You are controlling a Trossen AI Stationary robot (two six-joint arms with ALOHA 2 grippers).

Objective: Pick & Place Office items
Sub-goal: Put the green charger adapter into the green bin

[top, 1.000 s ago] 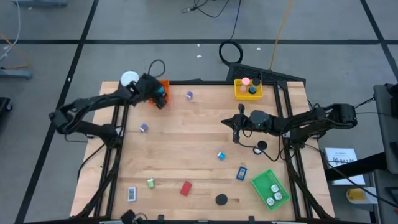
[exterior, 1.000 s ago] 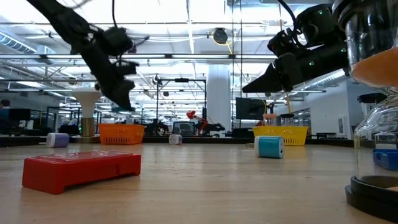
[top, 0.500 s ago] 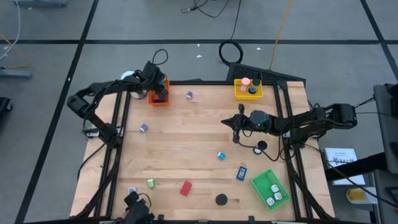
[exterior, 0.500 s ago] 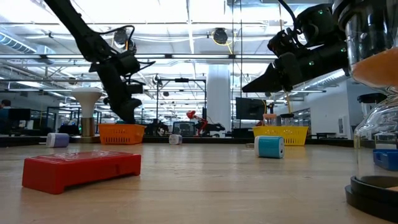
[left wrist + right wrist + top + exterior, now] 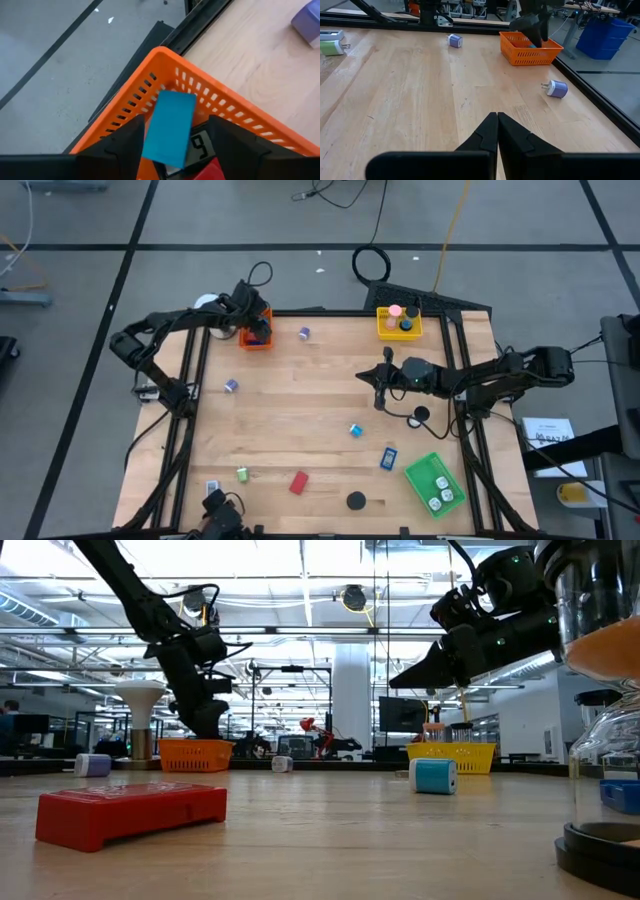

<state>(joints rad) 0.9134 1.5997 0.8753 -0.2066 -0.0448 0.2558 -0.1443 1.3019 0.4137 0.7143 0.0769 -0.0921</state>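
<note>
Left gripper (image 5: 172,137) spread over orange tray (image 5: 150,80) — blue piece (image 5: 170,127) visible between fingers; right gripper (image 5: 497,132) clenched, empty.

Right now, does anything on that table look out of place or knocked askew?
Mostly just scatter: the red block lies loose near the front. The oddest is the blue piece, propped on end in the orange basket between the left gripper's open fingers.

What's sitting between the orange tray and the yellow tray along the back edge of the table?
A small purple plug adapter lies between the orange tray and the yellow tray, seen in the high view.
</note>
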